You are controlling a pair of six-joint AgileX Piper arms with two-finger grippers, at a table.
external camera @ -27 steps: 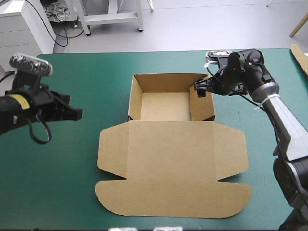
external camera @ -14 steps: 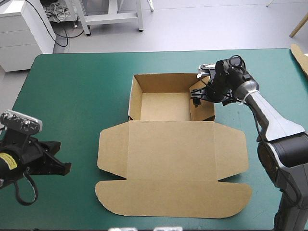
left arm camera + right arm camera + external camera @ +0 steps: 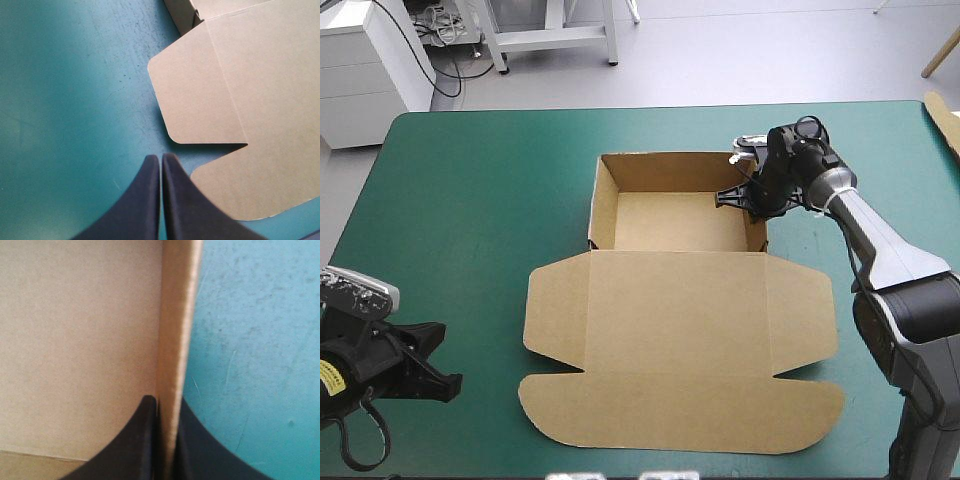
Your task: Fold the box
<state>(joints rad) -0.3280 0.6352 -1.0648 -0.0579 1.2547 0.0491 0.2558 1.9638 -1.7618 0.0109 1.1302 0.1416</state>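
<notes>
Pinching the 3 o'clock wall of the brown cardboard box, the right gripper holds it; the left gripper, closed and empty, hovers at 8 o'clock of the teal-green bench.

No readable text, label, brand, number or sign was found in any view. Box: visible faces were plain brown board, no print. Yellow patch sat on left arm in high view; any marking on it was too small to read.
</notes>
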